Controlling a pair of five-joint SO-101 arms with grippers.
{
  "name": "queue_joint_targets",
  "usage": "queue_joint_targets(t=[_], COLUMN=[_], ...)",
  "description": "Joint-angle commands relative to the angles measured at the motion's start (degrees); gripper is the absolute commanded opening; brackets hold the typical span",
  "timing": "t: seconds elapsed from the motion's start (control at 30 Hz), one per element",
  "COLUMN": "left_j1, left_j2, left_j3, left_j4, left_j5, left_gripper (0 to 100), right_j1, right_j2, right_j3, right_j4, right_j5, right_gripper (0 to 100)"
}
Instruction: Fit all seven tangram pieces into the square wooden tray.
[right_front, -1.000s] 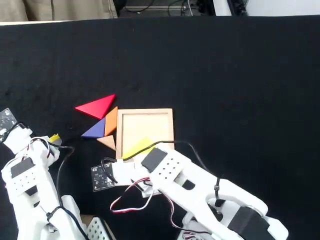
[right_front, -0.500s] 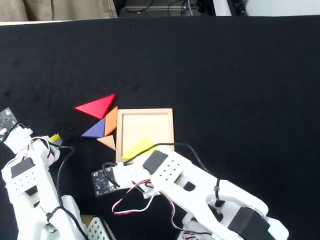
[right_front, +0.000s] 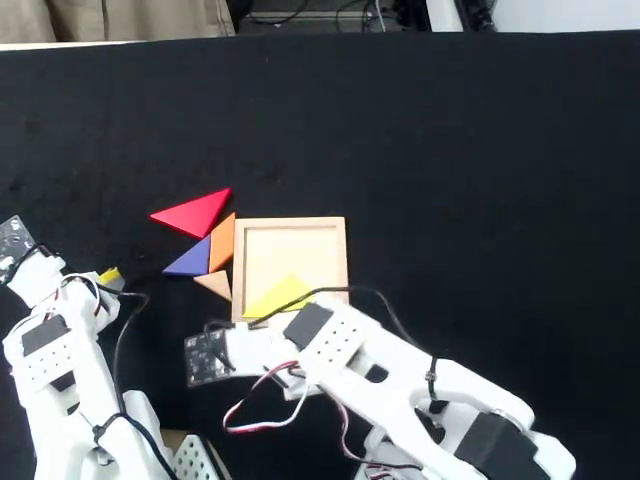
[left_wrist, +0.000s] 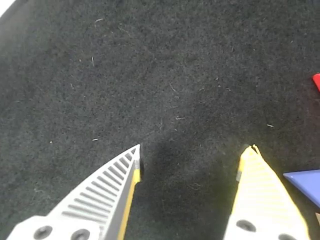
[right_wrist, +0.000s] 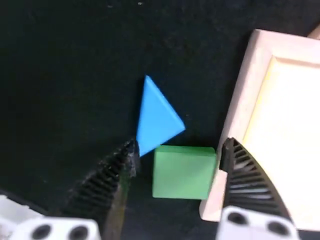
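The square wooden tray (right_front: 335, 232) lies mid-table with a yellow piece (right_front: 274, 293) at its near left corner. A red triangle (right_front: 194, 212), an orange piece (right_front: 222, 242), a purple triangle (right_front: 189, 260) and a tan triangle (right_front: 215, 284) lie just left of it. In the right wrist view a green square (right_wrist: 183, 171) sits between the open fingers of my right gripper (right_wrist: 177, 152), against the tray's outer wall (right_wrist: 240, 110), with a blue triangle (right_wrist: 155, 116) touching it. My left gripper (left_wrist: 192, 152) stands open over bare cloth, the purple triangle's tip (left_wrist: 305, 184) beside it.
The right arm (right_front: 390, 375) covers the tray's near edge. The left arm (right_front: 55, 350) stands at the table's near left corner. Black cloth covers the whole table, with wide free room to the right and at the back.
The right arm's wrist has sunk slightly lower. The left arm and the pieces have not moved.
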Motion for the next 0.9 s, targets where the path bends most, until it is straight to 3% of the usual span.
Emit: queue_joint_targets(t=[0.0, 0.2, 0.37, 0.5, 0.77, 0.87], left_j1=[0.31, 0.13, 0.22, 0.13, 0.22, 0.22], left_j2=[-0.97, -0.97, -0.97, -0.97, -0.97, -0.97], left_j3=[-1.45, -1.54, -1.54, -1.54, -1.45, -1.45], left_j4=[-1.23, -1.23, -1.23, -1.23, -1.23, -1.23], left_j5=[-0.53, -0.53, -0.53, -0.53, -0.53, -0.53], left_gripper=[31, 31, 31, 31, 31, 31], right_j1=[-5.01, -6.77, -6.86, -7.47, -6.95, -2.64], right_j2=[3.56, 13.14, 19.47, 21.41, 12.53, 2.68], right_j3=[-2.07, -7.87, -12.7, -14.29, -14.9, -15.96], right_j4=[0.09, 0.97, 3.25, 4.04, 9.05, 13.36], right_j5=[-1.23, -5.71, -5.63, -5.63, -5.54, -5.54], right_gripper=[26.9, 26.1, 13.2, 8.3, 7.8, 7.8])
